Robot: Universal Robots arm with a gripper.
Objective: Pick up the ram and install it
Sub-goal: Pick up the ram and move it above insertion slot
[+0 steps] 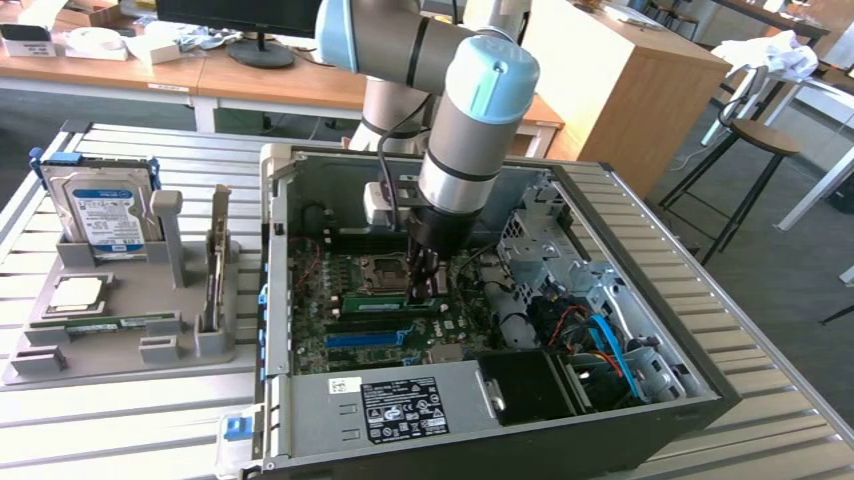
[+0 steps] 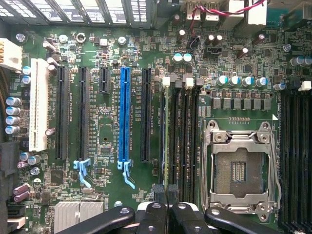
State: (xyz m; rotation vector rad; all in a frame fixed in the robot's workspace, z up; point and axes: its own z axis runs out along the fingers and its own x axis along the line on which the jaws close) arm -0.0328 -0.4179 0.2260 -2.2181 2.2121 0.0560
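Observation:
The ram (image 1: 384, 301) is a thin green stick standing on edge along the memory slots of the motherboard, inside the open computer case (image 1: 667, 290). From the wrist it shows edge-on as a pale green line (image 2: 165, 141) between the black slots, beside the empty processor socket (image 2: 239, 168). My gripper (image 1: 429, 290) reaches straight down into the case. Its black fingers (image 2: 168, 202) are shut on the end of the ram nearest the camera. White slot latches (image 2: 167, 81) sit at the ram's far end.
A grey fixture (image 1: 120, 360) on the exterior view's left holds a hard drive (image 1: 107, 210), a square silver chip (image 1: 78, 292), a flat green stick (image 1: 107, 323) and an upright card (image 1: 214, 270). A blue expansion slot (image 2: 125, 112) runs beside the memory slots. Cables (image 1: 601, 340) crowd the case's right.

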